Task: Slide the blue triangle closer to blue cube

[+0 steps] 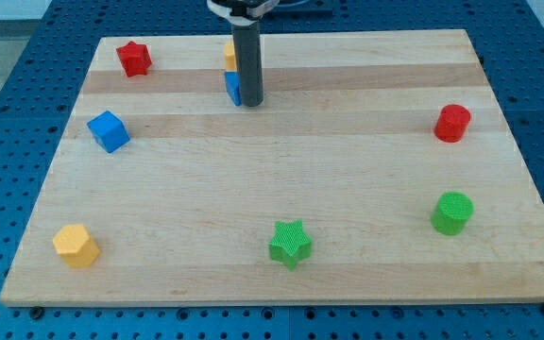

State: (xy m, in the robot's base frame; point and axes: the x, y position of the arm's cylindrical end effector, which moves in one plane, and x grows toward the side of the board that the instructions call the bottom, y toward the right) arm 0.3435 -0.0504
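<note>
The blue triangle [232, 87] lies near the view's top centre, mostly hidden behind my rod. My tip [251, 103] rests on the board right against its right side. The blue cube [109, 130] sits at the view's left, well apart from the triangle, lower and to the left of it.
A yellow block [229, 54] peeks out just above the blue triangle, partly hidden by the rod. A red star [133, 59] is top left, a red cylinder [452, 123] at right, a green cylinder [452, 212] lower right, a green star [290, 243] bottom centre, a yellow hexagon [76, 246] bottom left.
</note>
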